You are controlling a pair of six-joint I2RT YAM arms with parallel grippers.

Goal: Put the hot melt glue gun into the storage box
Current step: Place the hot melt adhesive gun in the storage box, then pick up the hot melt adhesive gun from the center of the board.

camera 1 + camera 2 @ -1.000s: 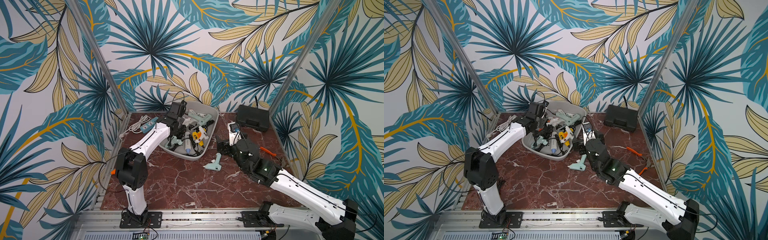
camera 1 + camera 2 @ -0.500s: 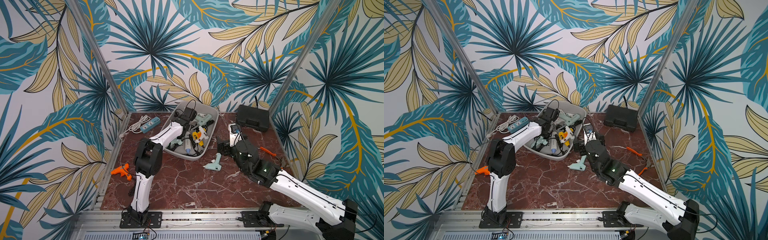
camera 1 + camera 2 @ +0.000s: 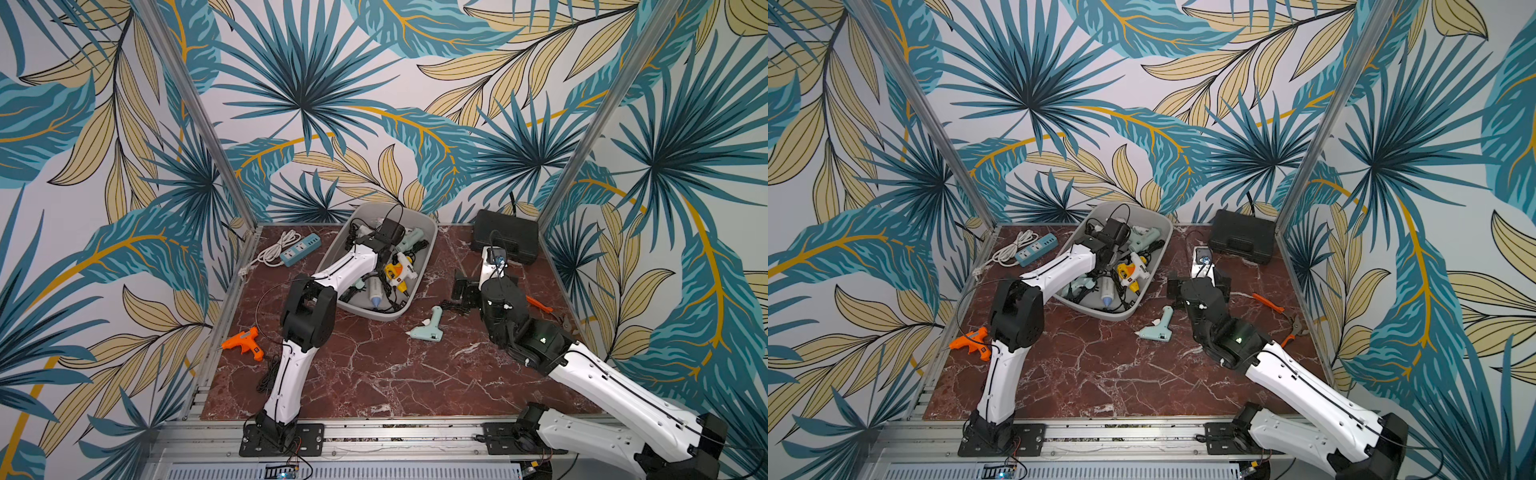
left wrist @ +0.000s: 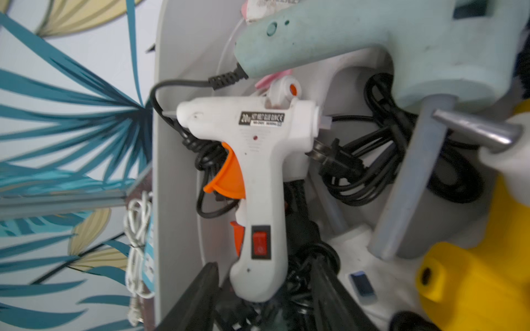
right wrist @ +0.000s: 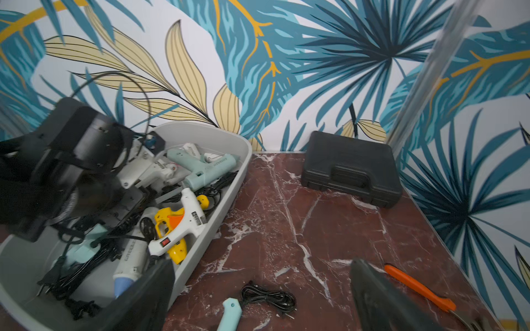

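The storage box (image 3: 374,313) (image 3: 1167,232) is a light-grey tub at the back of the table, holding several glue guns and black cords. My left gripper (image 4: 263,265) reaches into it, open. A white hot melt glue gun (image 4: 258,172) with an orange trigger lies against the box wall (image 4: 177,200); its handle end sits between the jaws with a gap on each side. My right gripper (image 5: 262,263) hangs open high over the table, behind and to the right of a mint glue gun (image 3: 428,328) (image 5: 229,315) and its coiled cord. An orange glue gun (image 3: 243,343) (image 3: 973,338) lies at the table's left edge.
A black ribbed case (image 3: 505,237) (image 5: 350,169) stands at the back right. A blue power strip (image 3: 299,249) with a white cable lies back left. Orange-handled pliers (image 3: 540,303) (image 5: 415,286) rest near the right wall. The left elbow is raised high, to the right of the orange gun.
My left arm came down into the box, and its jaws have parted from shut. The right arm has moved a little to the right.
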